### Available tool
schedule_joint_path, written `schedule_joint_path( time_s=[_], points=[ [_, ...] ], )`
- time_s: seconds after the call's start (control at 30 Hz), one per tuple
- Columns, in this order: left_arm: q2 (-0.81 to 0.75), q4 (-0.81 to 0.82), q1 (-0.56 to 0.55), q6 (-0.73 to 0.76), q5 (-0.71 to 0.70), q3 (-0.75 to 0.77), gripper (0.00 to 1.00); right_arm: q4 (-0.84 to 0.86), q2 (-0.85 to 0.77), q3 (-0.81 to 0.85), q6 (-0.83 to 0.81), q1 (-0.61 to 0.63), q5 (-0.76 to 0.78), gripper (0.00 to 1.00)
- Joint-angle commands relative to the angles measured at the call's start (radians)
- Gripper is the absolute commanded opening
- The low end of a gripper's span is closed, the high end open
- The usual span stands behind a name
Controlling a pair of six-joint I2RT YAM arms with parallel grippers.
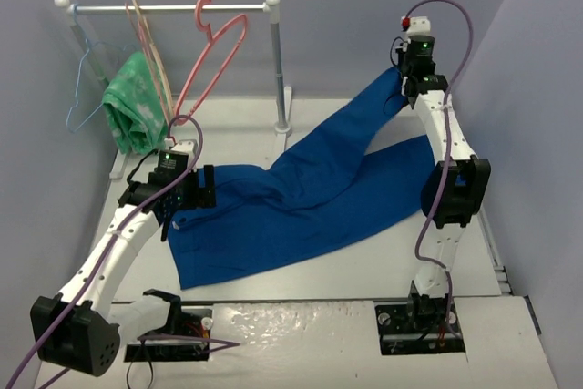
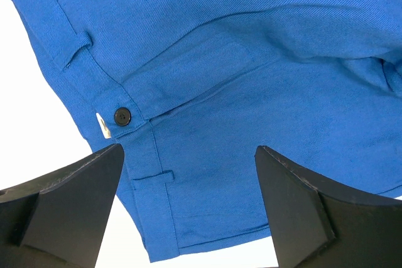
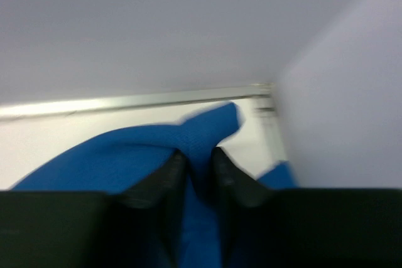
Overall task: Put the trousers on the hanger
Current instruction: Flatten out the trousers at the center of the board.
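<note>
- Top view: bright, even, soft light; faint shadow under the trousers [image 1: 301, 198]; slight sheen on the bench [image 1: 273, 318] near the front.
- Left wrist view: sharp, cloth weave clear; the bench at left is blown out to white; the left hand [image 2: 188, 152] is dark.
- Right wrist view: blurred all over; the right hand [image 3: 198, 155] and the cloth are smeared.

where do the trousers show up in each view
Top external: trousers lie across the middle, from the left gripper up to the right gripper.
Left wrist: trousers fill most of the frame, waistband at left.
Right wrist: trousers at bottom middle, pinched in the right gripper.
Shared landmark: the white table.
</note>
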Motion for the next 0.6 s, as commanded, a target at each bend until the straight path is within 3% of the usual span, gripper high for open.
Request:
schedule_joint_path(
  time_s=[0.0,0.07,0.17,0.33,0.43,0.57],
  points=[
    [-0.018,0.022,0.007,0.004,-0.015,0.021,0.83,0.017,0.13,0.258,-0.077,-0.057,0.422,0.34],
    [-0.019,0.022,0.007,0.004,-0.015,0.021,0.83,0.017,0.17,0.314,-0.075,-0.079,0.463,0.58],
    [-0.018,0.022,0.007,0.003,-0.016,0.021,0.83,0.017,0.149,0.294,-0.044,-0.08,0.447,0.84],
    [-0.011,0.023,0.008,0.004,-0.013,0.023,0.83,0.017,-0.021,0.047,0.068,-0.029,0.233,0.97],
    [-0.005,0.022,0.007,0.003,-0.016,0.023,0.83,0.021,-0.145,-0.205,0.152,0.019,0.102,0.98],
    [0.006,0.022,0.008,-0.001,-0.022,0.024,0.83,0.078,-0.253,-0.485,0.31,0.092,0.039,0.98]
  ],
)
